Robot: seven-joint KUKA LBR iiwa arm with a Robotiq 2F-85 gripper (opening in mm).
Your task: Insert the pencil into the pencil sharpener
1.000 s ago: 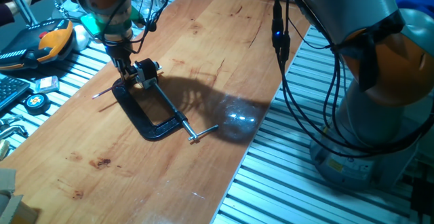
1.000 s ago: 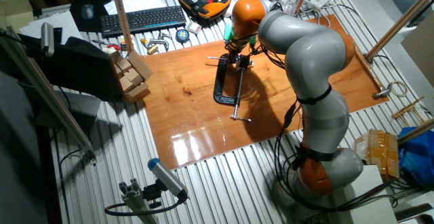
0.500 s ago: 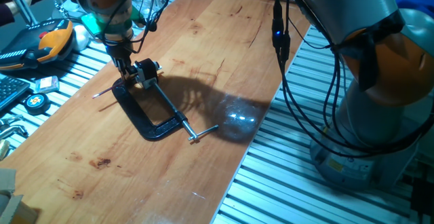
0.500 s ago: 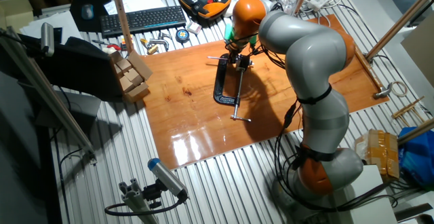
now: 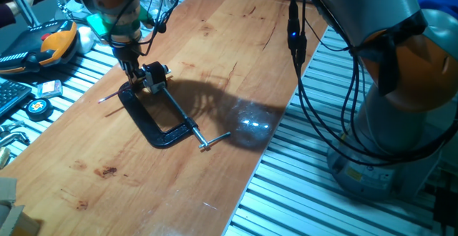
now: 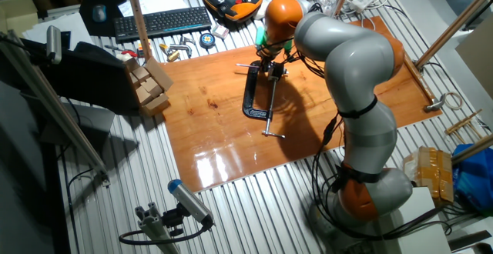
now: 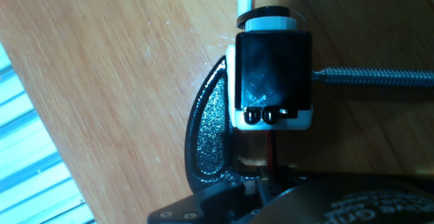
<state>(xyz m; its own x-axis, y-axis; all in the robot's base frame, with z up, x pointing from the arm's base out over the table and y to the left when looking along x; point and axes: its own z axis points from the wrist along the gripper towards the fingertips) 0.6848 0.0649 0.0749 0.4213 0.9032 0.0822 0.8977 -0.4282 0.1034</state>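
The pencil sharpener [image 7: 273, 71], a small black and white block with a round black end, sits in the jaw of the black C-clamp [image 7: 207, 136] on the wooden board. It also shows in one fixed view [image 5: 154, 74] and the other fixed view [image 6: 276, 70]. My gripper [image 5: 131, 79] stands just left of it, shut on the thin dark red pencil [image 5: 111, 97]. In the hand view a short red stretch of the pencil [image 7: 271, 149] runs from my gripper [image 7: 271, 180] to the sharpener's near face. The pencil's pale end sticks out to the left [image 6: 243, 66].
The clamp's frame [image 5: 147, 125] and silver screw rod [image 7: 373, 78] lie on the board. Off the board's left edge are an orange-black pendant [image 5: 54, 43], a tape measure [image 5: 37, 107], a keyboard [image 6: 158, 21] and cardboard blocks [image 6: 150, 85]. Cables [image 5: 297, 57] hang from the arm.
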